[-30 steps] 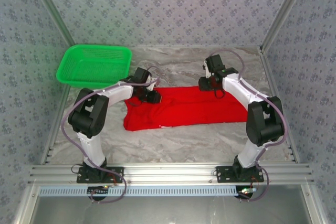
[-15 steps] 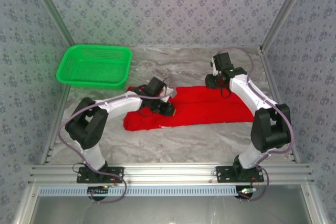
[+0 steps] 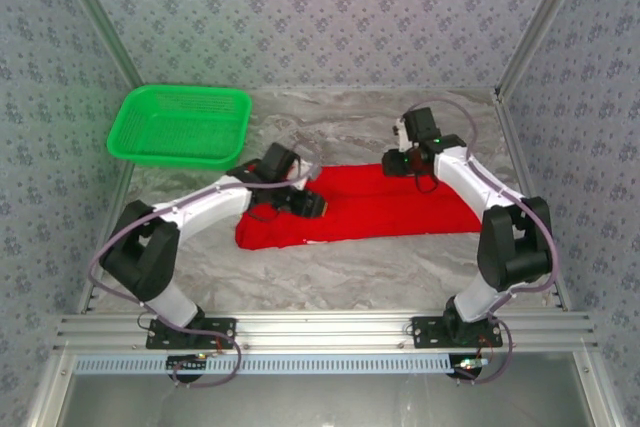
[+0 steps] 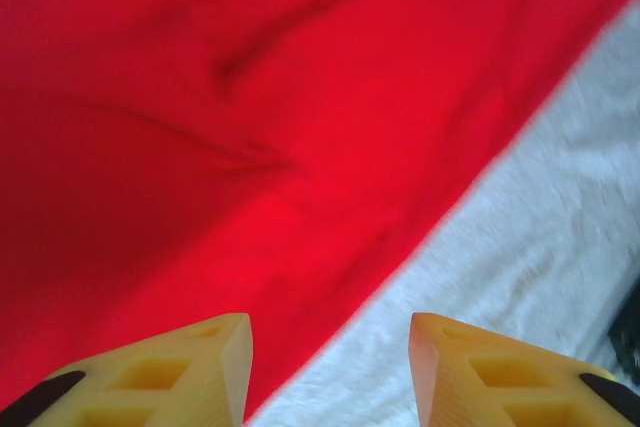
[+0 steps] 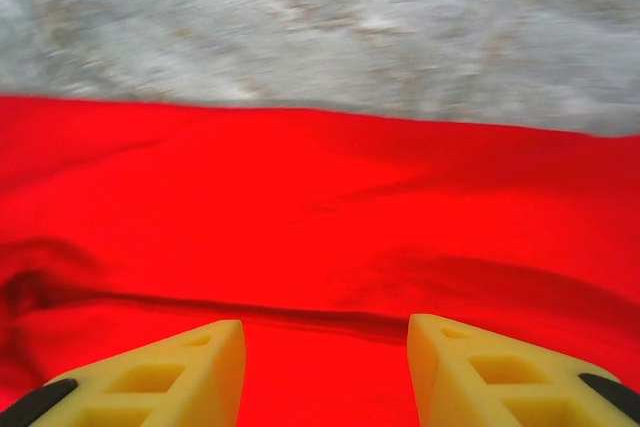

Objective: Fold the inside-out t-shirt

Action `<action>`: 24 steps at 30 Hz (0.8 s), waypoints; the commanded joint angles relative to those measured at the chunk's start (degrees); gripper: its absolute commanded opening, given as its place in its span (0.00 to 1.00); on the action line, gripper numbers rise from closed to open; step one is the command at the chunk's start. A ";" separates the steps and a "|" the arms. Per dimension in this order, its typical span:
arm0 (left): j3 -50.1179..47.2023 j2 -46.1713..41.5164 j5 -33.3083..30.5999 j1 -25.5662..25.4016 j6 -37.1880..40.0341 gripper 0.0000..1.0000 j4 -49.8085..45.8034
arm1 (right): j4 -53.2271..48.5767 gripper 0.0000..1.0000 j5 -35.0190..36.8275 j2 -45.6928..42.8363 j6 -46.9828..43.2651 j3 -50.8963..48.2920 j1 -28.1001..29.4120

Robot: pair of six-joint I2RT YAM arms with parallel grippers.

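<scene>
Top external: one t-shirt [image 3: 390, 209], one basket [image 3: 180, 125].

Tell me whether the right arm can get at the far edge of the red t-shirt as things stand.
Probably yes. The right gripper is open above the t-shirt, and the cloth's far edge lies just ahead of it against the bare table, with nothing in between.

Green basket [image 3: 180, 124] blocks far-left corner; table [image 3: 350, 272] open before t-shirt [image 3: 400, 202].
</scene>
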 commanded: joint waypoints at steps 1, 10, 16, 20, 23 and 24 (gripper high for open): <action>-2.77 0.30 -6.10 4.94 -4.27 0.46 -0.68 | 4.09 0.49 -9.30 1.44 2.75 -2.30 3.57; -11.97 -6.54 -15.90 15.41 -5.56 0.66 -2.74 | 16.98 0.48 -16.71 8.26 8.14 -2.51 15.99; -14.87 -6.74 -12.82 18.94 -6.30 0.78 2.01 | 18.67 0.44 -15.62 15.05 9.59 1.30 20.73; -14.34 -3.29 -8.67 20.39 -6.61 0.82 4.32 | 16.42 0.40 -14.83 17.54 10.51 1.22 20.52; -13.71 -1.47 -8.79 20.35 -6.01 0.86 4.80 | 16.58 0.37 -14.58 18.45 11.16 -0.02 20.72; -13.77 -1.11 -8.79 20.35 -5.80 0.87 5.27 | 16.87 0.36 -14.72 18.69 11.58 -0.36 20.78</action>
